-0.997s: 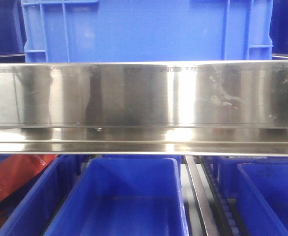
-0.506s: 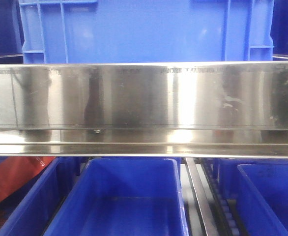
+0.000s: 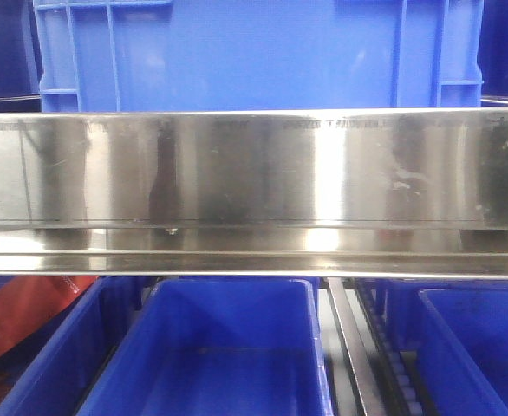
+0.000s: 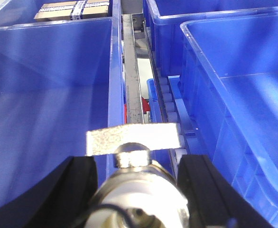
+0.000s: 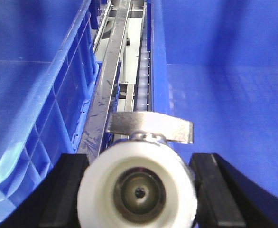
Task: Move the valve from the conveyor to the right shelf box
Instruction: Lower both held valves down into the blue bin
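Seen from the front: a polished steel shelf beam [image 3: 254, 182] across the whole width, a large blue crate [image 3: 254, 52] standing behind and above it, open blue bins [image 3: 237, 312] below. Between the middle bin and the right-hand one, a steel rail [image 3: 349, 347] beside a row of rollers [image 3: 399, 368]; at the lower left, a red object [image 3: 20, 312], partly hidden and not identifiable. Seen from the left wrist: black fingers [image 4: 77, 190] of the left hand [image 4: 138, 164] closed tight on a valve [image 4: 136, 190], with a silvery body, a flat metal handle crosswise on top and a white end piece toward the lens. Held over the strip of steel rail and white rollers between two blue bins, one to each side; farther off, a taped cardboard box [image 4: 75, 9] in a back bin. Seen from the right wrist, much the same: right hand [image 5: 139, 159] clamped on a second valve [image 5: 137, 192], white ring end-on to the lens, flat handle above, hanging over the rail and roller track between two blue bins.
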